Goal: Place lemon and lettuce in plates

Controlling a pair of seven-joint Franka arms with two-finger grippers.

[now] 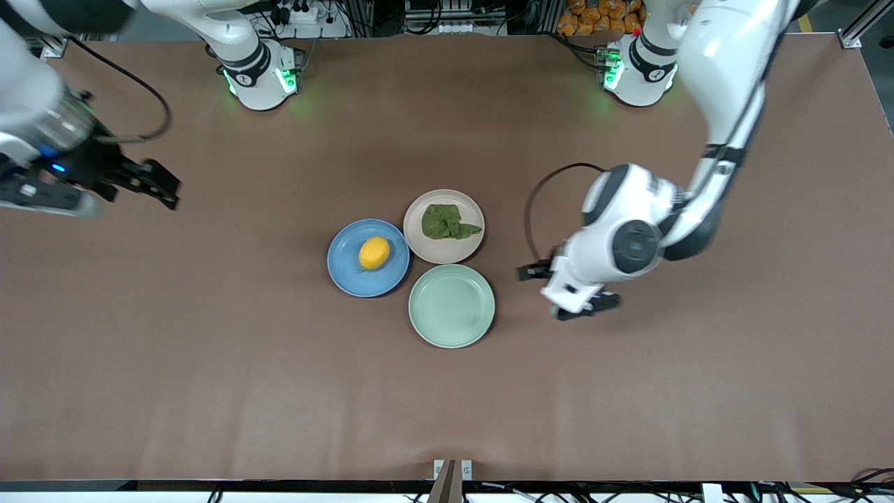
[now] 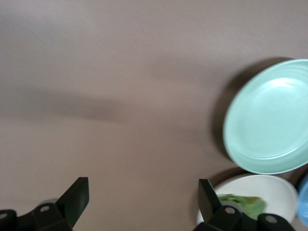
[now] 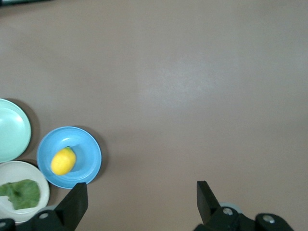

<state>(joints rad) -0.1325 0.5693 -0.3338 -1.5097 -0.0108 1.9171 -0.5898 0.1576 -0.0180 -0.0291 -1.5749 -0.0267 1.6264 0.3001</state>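
The yellow lemon [image 1: 374, 252] lies in the blue plate [image 1: 346, 270]. The dark green lettuce [image 1: 447, 221] lies in the beige-pink plate [image 1: 447, 250], which touches the blue one. My left gripper [image 1: 562, 288] is open and empty, low over bare table beside the pale mint green plate, toward the left arm's end. My right gripper [image 1: 167, 187] is open and empty, over bare table toward the right arm's end. The right wrist view shows its gripper [image 3: 142, 202], the lemon [image 3: 62, 161], the blue plate [image 3: 90, 156] and the lettuce [image 3: 21, 194]. The left wrist view shows its gripper [image 2: 143, 197] and the lettuce [image 2: 243, 202].
A pale mint green plate [image 1: 452, 305] with nothing in it lies nearer to the front camera than the other two plates and touches the beige-pink one; it also shows in the left wrist view [image 2: 269, 120]. Brown table [image 1: 209, 363] lies all round the plates.
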